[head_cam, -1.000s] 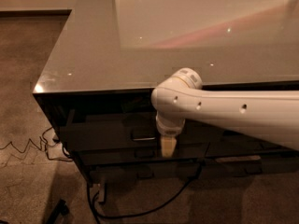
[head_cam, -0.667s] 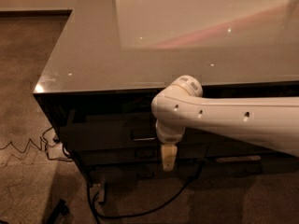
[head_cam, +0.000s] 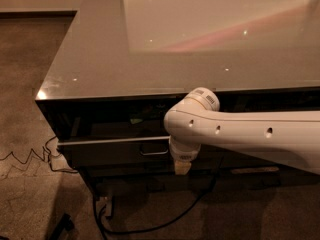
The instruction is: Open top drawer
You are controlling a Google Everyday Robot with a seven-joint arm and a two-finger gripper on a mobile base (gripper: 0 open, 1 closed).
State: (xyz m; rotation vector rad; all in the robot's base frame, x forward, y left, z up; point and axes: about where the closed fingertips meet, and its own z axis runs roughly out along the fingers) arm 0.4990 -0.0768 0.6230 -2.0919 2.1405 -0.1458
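The top drawer (head_cam: 110, 151) is the wide dark glossy front just under the tabletop, with a small metal loop handle (head_cam: 154, 152) at its centre. A pale line along its upper edge stands a little forward of the cabinet, so it looks slightly pulled out. My gripper (head_cam: 182, 168) hangs downward from the white wrist, just right of the handle and a bit below it, in front of the drawer face. The wrist hides where the gripper meets the drawer.
A glossy grey tabletop (head_cam: 150, 59) overhangs the drawers. My white arm (head_cam: 260, 136) crosses the cabinet front from the right. Black cables (head_cam: 150, 226) and a plug strip (head_cam: 107, 204) lie on the carpet below. A dark cord (head_cam: 25, 156) zigzags at the left.
My wrist and gripper have moved a little out from the cabinet, along with the drawer front. The drawer's handle sits slightly lower in the picture.
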